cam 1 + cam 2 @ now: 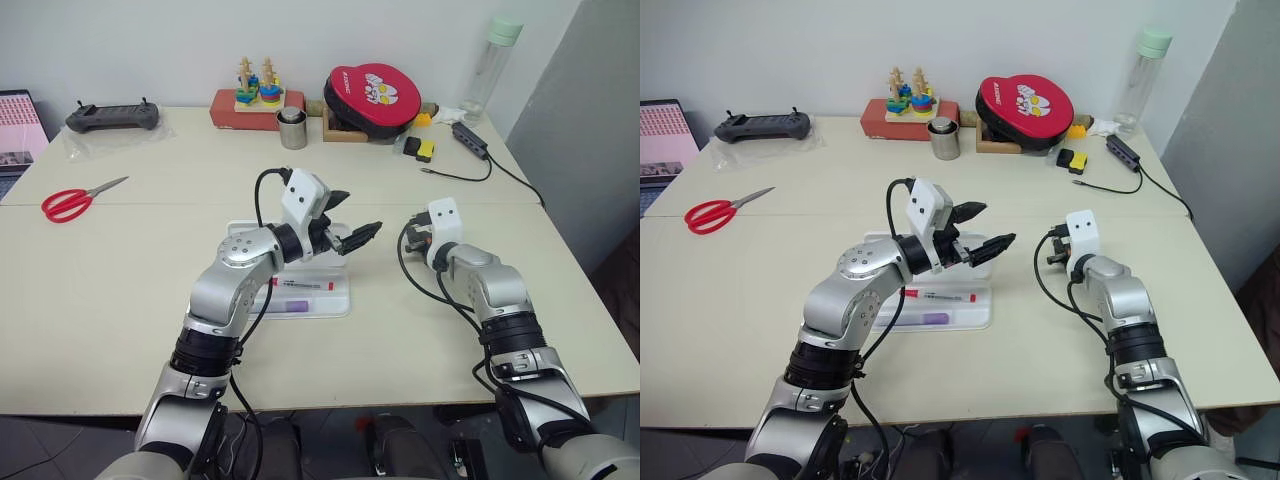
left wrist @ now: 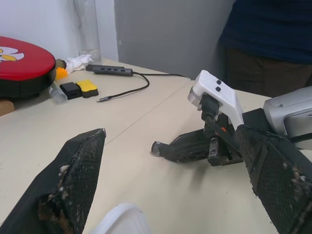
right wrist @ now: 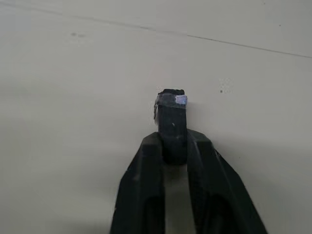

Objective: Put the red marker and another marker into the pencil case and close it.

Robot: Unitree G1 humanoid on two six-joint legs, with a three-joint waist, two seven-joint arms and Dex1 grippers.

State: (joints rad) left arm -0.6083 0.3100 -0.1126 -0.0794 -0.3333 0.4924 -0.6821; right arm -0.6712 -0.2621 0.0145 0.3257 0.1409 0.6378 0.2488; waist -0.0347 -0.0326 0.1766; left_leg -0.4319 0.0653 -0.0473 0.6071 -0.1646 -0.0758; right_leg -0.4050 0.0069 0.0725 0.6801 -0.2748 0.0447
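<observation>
Two markers lie in the open pencil case [image 1: 975,312] below my wide-open left gripper [image 1: 978,229]; my right gripper [image 3: 170,146] holds nothing. No writing is legible.

The white case [image 1: 980,305] lies open at frame centre, flat on the table. Inside, the red marker [image 1: 940,296] lies crosswise, the purple marker [image 1: 933,318] parallel just below it.
</observation>
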